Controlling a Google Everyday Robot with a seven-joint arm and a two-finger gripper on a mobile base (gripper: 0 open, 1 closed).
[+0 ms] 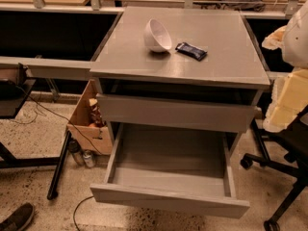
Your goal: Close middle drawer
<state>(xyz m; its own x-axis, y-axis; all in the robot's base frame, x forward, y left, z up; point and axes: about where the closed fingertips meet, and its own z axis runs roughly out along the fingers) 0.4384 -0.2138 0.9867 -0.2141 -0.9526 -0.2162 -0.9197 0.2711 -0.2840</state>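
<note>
The grey cabinet (120, 57) stands in the middle of the camera view. Its middle drawer (168, 200) is pulled far out toward me; its grey box (168, 153) looks empty. Its plain flat front is nearest me. The uppermost grey drawer front (178, 112) sits above it, nearly in. The lowest drawer is hidden under the open one. My pale arm and gripper (285, 100) show blurred at the right edge. They are right of the cabinet, level with the uppermost drawer, and touch nothing.
A white bowl (157, 35) lies tipped next to a dark snack packet (191, 51) on the cabinet top. A cardboard box (89, 121) and cans (83, 155) stand at the left. A black office chair base (284, 177) is at the right. A black table leg (58, 167) and a shoe (17, 218) are at the lower left.
</note>
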